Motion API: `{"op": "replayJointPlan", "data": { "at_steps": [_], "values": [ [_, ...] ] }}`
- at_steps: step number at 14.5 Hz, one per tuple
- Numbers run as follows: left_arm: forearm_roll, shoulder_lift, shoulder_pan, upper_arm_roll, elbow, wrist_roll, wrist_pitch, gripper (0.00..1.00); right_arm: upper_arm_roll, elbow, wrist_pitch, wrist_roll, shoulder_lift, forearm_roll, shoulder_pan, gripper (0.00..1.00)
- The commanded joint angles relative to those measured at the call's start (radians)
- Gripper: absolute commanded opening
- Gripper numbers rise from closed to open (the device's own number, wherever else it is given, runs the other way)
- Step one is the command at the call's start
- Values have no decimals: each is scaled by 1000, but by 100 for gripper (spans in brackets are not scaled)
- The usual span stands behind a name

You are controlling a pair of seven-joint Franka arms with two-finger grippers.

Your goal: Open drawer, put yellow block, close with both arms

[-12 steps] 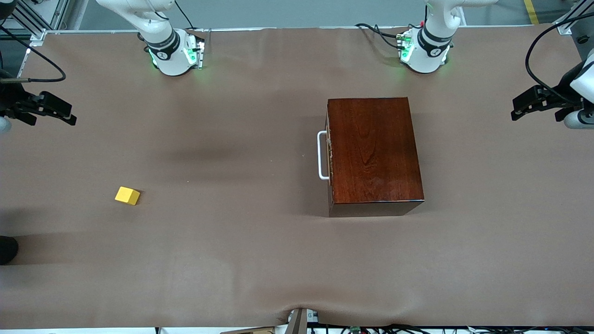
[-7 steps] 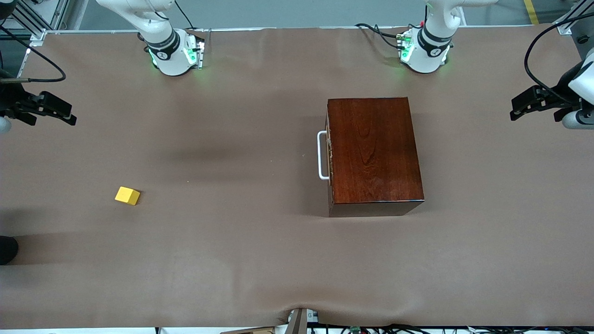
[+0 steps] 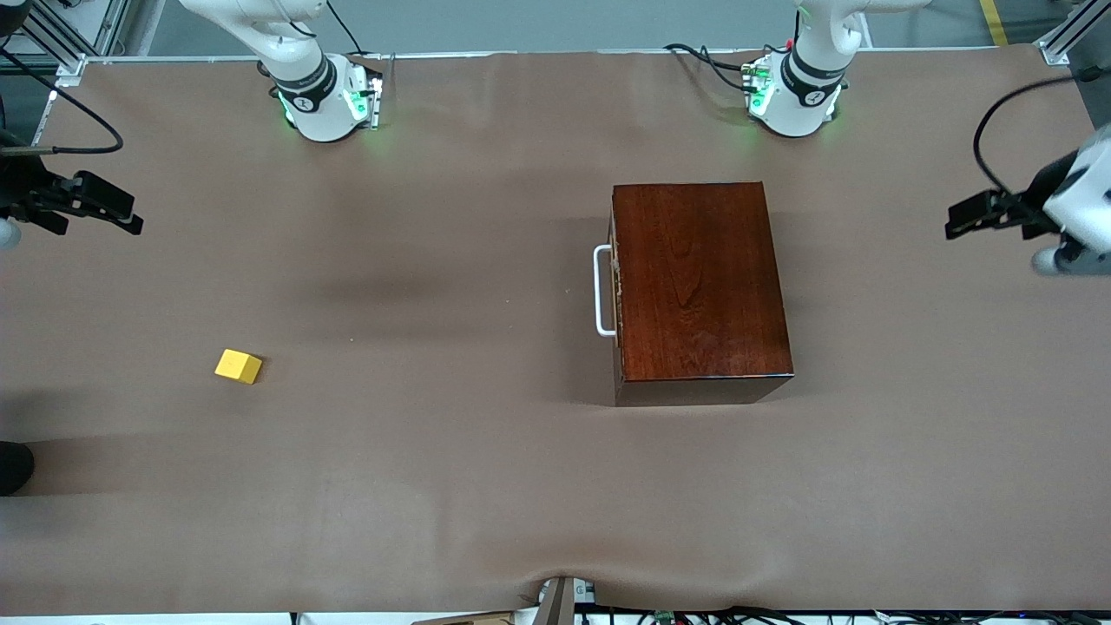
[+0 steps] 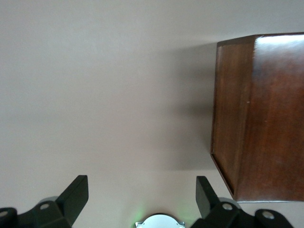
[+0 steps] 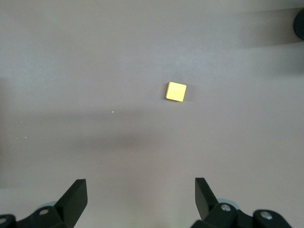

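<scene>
I am logging the yellow block (image 3: 238,366) — likely light, rigid, best pinched across flat sides — on the desk (image 3: 451,486), both claws, left claw (image 3: 974,215) and right claw (image 3: 104,208), hanging released.

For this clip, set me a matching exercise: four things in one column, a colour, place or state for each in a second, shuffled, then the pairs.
Things:
1. drawer
2. block
3. left gripper
4. handle

Descriptions:
A. white, U-shaped
B. yellow, lying on the table toward the right arm's end
C. shut, flush with its box
D. open, empty, in the air over the table's left-arm end

Pairs: 1-C, 2-B, 3-D, 4-A
</scene>
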Motion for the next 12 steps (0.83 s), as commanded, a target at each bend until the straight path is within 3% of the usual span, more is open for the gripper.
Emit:
{"op": "replayJointPlan", "data": {
  "at_steps": [1, 4, 7, 12],
  "values": [
    [-57, 43, -3, -14, 18, -53, -18, 100, 0, 21, -11, -1, 9, -12, 4, 100],
    [-167, 73, -46, -32, 22, -215, 14, 100, 0, 21, -11, -3, 9, -12, 4, 100],
    [-165, 119, -170, -45, 39, -425, 54, 100, 0, 21, -11, -3, 9, -12, 6, 100],
    [-116, 303, -432, -40, 192, -775, 90, 100, 0, 19, -11, -3, 9, -12, 4, 100]
  ]
}}
